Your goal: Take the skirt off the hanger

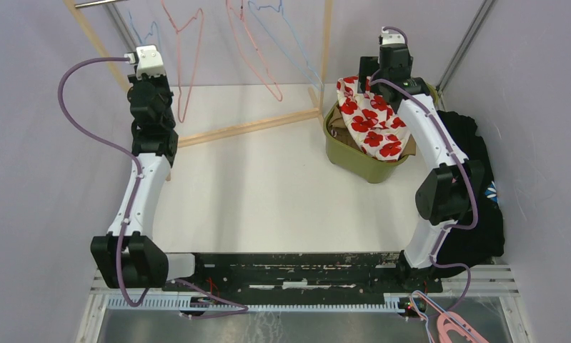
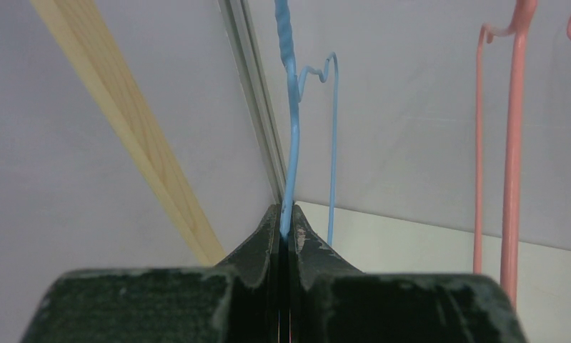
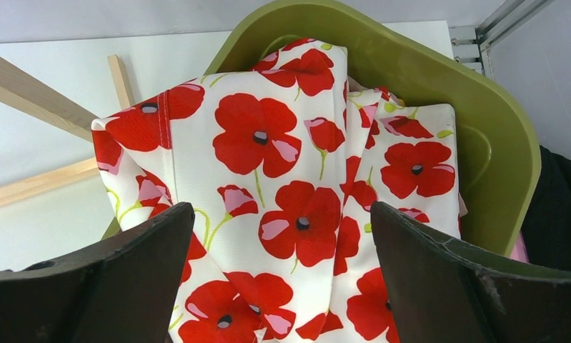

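Note:
The skirt point(image 1: 371, 121), white with red poppies, lies crumpled in an olive bin point(image 1: 354, 161) at the back right, with no hanger showing on it. My right gripper point(image 3: 282, 214) hangs just above the skirt point(image 3: 268, 150), jaws wide open and nothing between them; from above the right gripper point(image 1: 382, 75) sits over the bin's far side. My left gripper point(image 2: 286, 218) is raised at the back left, shut on the wire of a bare blue hanger point(image 2: 291, 143). In the top view the left gripper point(image 1: 136, 58) is beside the rack's slanted wooden post.
A wooden rack frame point(image 1: 246, 127) crosses the back of the table, with pink hangers point(image 1: 186, 43) and a blue hanger point(image 1: 289, 36) hanging from it. Black cloth point(image 1: 475, 186) is heaped at the right wall. More pink hangers point(image 1: 454, 329) lie near the right base.

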